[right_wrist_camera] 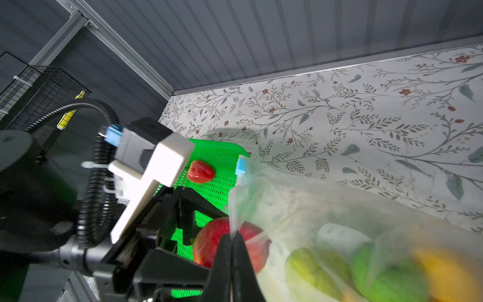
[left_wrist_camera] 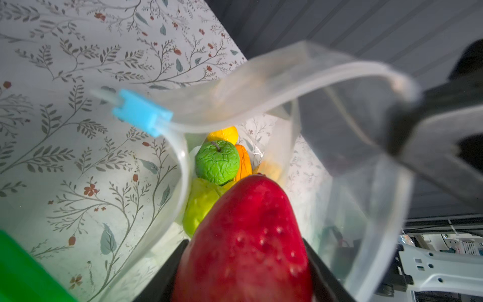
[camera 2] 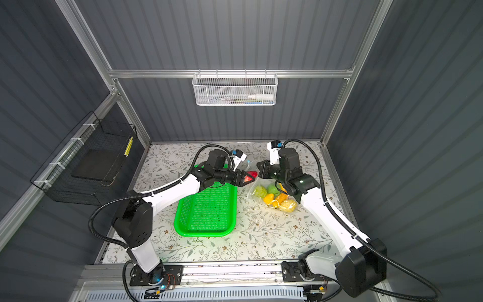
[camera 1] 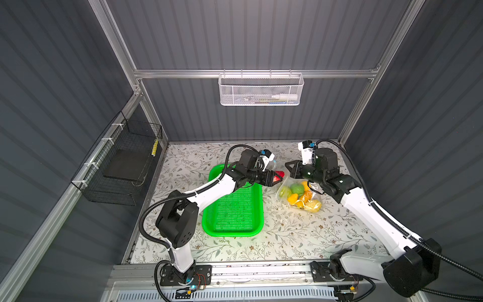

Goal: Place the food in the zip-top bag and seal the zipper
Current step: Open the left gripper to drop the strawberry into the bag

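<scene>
Above floral tabletop (camera 1: 287, 235), mid-frame: clamped strawberry (left_wrist_camera: 248, 235) in left gripper (camera 1: 277, 179), pinched bag (left_wrist_camera: 366, 183) rim in right gripper (right_wrist_camera: 232, 240); risked rim slipping, spill.

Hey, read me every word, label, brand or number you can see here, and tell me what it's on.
No text can be read anywhere.
Blurred, unreadable: white label on the zip-top bag.
Too small: yellow tag on the black wire basket.
Too small: print on the white tube in the white mesh basket.

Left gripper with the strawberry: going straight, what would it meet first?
The open mouth of the zip-top bag lies ahead of the left gripper, so its strawberry would likely meet the green bumpy ball inside first; depth is unclear.
</scene>
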Tool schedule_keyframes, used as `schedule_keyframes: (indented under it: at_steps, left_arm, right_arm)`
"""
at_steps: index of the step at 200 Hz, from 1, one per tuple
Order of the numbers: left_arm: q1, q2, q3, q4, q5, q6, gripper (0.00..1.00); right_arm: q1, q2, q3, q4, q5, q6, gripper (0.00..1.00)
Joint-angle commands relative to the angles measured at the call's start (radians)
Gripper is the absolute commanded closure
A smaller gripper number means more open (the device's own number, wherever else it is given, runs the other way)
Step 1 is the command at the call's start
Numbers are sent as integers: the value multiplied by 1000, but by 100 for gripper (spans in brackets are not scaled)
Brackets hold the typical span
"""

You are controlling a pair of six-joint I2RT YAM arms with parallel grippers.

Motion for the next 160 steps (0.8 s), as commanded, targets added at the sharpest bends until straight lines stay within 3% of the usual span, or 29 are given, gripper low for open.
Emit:
schedule_keyframes:
  at_steps: [1, 50, 74, 117, 160]
  left_arm:
    - [-8, 43, 75, -22, -18, -17, 43]
    - [-17, 116, 150, -44, -41, -30, 34]
    - [-17, 113, 152, -52, -52, -35, 23]
    - [-17, 43, 127, -52, -83, -36, 15]
    - [-15, -77, 64, -52, -220, -19, 6]
  right_arm:
    - [4, -10, 13, 2, -19, 22, 100]
    - [6, 9, 4, 14, -51, 50, 100]
    - [6, 9, 5, 17, -44, 45, 100]
    - [6, 12, 5, 18, -33, 35, 100]
    - [6, 4, -2, 12, -4, 10, 100]
